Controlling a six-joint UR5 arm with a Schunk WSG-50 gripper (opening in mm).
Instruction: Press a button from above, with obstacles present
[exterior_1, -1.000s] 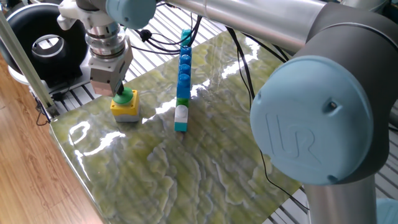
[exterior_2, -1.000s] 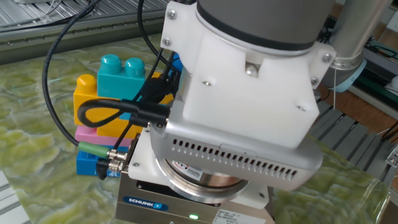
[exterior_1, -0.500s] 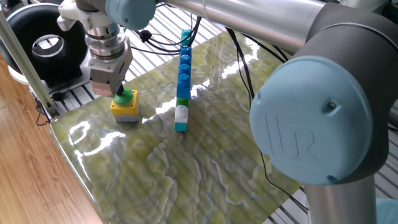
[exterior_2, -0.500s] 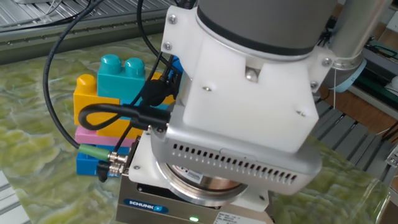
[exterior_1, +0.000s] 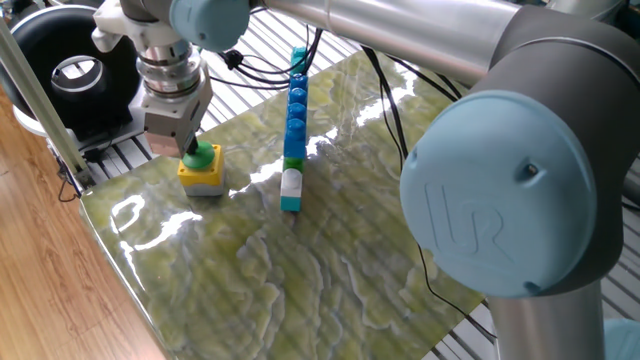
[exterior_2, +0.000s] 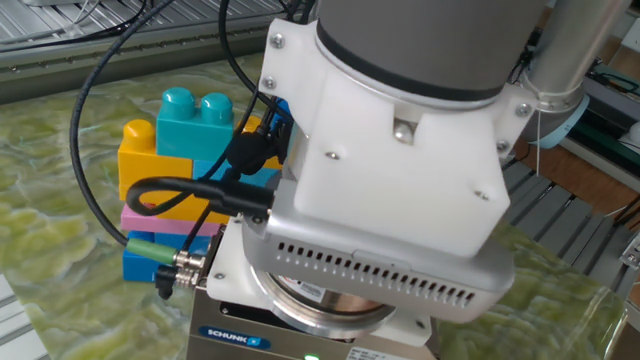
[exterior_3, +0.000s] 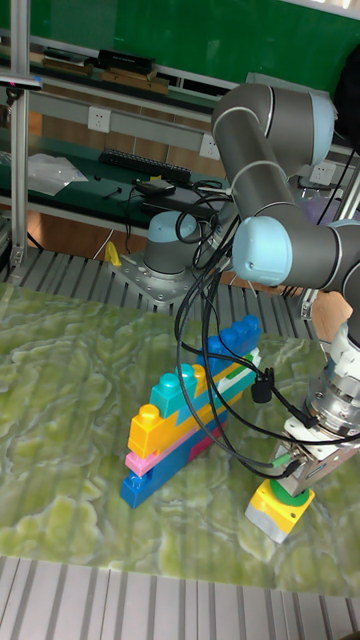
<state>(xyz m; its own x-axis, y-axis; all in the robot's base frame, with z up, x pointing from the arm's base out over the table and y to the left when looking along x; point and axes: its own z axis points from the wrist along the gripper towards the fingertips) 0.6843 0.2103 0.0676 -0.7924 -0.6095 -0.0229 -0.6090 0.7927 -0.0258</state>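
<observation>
Already the end effector sits on the button; finger state unclear. Pressing off-centre could tip or slide it.

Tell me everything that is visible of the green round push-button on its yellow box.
The green round push-button on its yellow box stands upright near a corner of the green marbled table, apart from the long blue toy brick row. It has a glossy, plastic-looking green cap, a yellow body and a grey base. The gripper sits at the cap's edge, partly covering it; actual contact is unclear.
</observation>
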